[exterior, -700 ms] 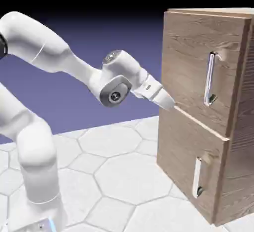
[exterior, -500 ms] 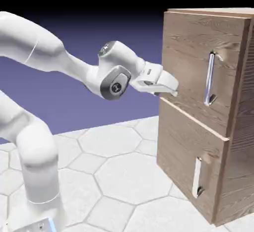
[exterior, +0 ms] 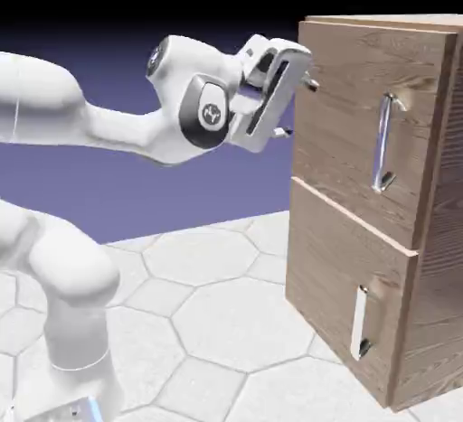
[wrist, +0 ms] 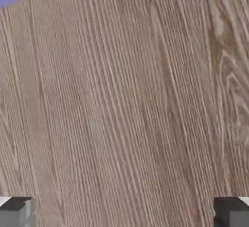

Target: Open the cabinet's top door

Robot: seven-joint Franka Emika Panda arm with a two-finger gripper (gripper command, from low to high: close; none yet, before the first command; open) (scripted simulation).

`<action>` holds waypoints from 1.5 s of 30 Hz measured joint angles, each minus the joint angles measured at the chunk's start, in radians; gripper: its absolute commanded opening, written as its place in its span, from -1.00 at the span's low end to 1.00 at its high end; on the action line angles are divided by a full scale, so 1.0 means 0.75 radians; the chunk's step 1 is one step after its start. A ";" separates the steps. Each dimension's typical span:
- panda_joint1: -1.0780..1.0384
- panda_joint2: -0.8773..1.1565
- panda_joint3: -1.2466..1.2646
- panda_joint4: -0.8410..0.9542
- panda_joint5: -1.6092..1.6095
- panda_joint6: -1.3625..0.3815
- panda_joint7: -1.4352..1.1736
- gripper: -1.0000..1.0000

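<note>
The cabinet [exterior: 380, 212] stands at the right of the scene on the pale hexagon-tiled table [exterior: 217, 321], its wood-grain front turned toward the arm. The top door [exterior: 357, 122] fills the cabinet's upper front and sits flush with the body, its long silver handle [exterior: 384, 145] upright toward the right side of the panel. The lower panel [exterior: 339, 303] beneath carries a shorter handle [exterior: 360, 323]. The white arm [exterior: 108, 131] reaches in from the left. Its gripper [exterior: 298, 106] hangs just beside the top door's left edge, well left of the handle, jaws spread wide with nothing between them. In the hand view, wood grain fills the picture between the two grey fingertips [wrist: 17, 212].
</note>
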 measured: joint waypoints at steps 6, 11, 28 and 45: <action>0.137 -0.133 -0.187 0.057 -0.348 -0.018 -0.327 0.00; 0.251 -0.243 -0.344 0.105 -0.638 -0.033 -0.599 0.00; 0.638 -0.619 -0.875 0.267 -1.624 -0.084 -1.526 0.00; 0.561 -0.747 -0.712 0.037 -1.846 -0.537 -1.291 -1.00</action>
